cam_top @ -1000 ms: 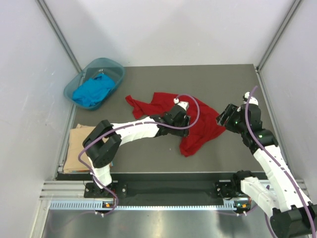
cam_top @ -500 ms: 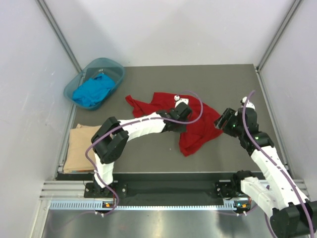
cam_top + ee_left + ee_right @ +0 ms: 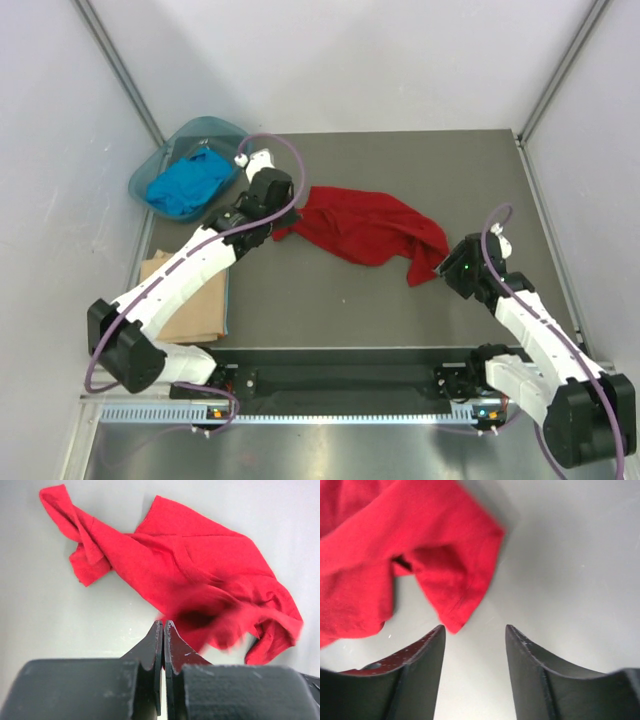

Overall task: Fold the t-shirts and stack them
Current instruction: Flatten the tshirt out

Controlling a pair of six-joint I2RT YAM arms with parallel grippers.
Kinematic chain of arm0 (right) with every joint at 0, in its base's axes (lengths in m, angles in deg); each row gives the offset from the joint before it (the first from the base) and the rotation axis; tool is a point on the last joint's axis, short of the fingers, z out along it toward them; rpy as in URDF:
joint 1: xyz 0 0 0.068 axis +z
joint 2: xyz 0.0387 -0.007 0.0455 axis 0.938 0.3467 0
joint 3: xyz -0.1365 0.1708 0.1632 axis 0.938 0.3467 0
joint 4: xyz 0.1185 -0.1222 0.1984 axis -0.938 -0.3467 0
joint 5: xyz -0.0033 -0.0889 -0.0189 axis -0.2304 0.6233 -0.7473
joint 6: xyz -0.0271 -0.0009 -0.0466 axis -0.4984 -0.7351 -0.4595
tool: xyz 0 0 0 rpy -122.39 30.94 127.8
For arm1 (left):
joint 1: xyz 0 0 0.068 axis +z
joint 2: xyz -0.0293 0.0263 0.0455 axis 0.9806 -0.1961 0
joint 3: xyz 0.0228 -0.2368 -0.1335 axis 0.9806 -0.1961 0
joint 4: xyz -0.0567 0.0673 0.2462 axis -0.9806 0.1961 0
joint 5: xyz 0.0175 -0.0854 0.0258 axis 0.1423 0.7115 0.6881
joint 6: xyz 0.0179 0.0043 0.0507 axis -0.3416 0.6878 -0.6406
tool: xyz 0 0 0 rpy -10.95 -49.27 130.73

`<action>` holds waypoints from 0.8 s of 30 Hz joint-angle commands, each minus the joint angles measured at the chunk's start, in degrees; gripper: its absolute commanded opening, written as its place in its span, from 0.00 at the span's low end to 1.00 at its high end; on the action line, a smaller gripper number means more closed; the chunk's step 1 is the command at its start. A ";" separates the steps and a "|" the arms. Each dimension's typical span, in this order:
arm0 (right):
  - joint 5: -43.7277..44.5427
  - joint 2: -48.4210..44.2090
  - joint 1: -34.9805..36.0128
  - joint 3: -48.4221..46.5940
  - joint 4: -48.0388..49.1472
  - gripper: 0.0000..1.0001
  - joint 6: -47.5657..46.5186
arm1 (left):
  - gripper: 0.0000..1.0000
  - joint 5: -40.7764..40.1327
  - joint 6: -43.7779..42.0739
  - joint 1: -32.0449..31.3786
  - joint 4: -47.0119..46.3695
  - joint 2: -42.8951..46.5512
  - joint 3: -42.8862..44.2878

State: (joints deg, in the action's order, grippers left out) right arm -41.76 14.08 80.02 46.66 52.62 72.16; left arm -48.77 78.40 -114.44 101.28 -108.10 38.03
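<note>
Spreading the red shirt (image 3: 370, 225) for folding
Bunched on the bench (image 3: 330, 300), left end apparently pinched in the shut left hand (image 3: 164, 627); right corner just ahead of the half-open, empty right hand (image 3: 475, 630). Grab that corner low, then draw apart evenly.

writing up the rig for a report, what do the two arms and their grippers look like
Both the left arm and the right arm have white link shells with black joints. A purple cable loops along each. The left gripper and right gripper each have two matt black fingers flecked with pale scuffs. A small green light glows on the right wrist.
</note>
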 commanded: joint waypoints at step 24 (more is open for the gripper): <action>-6.77 7.32 2.87 3.01 14.65 0.54 4.87 | 0.00 -5.61 -8.92 15.70 10.63 1.60 14.73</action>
State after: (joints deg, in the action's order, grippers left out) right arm -44.99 23.63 80.98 48.29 62.72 77.49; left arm -50.22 72.81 -101.13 108.71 -107.75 47.74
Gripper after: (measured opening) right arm 0.517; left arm 0.019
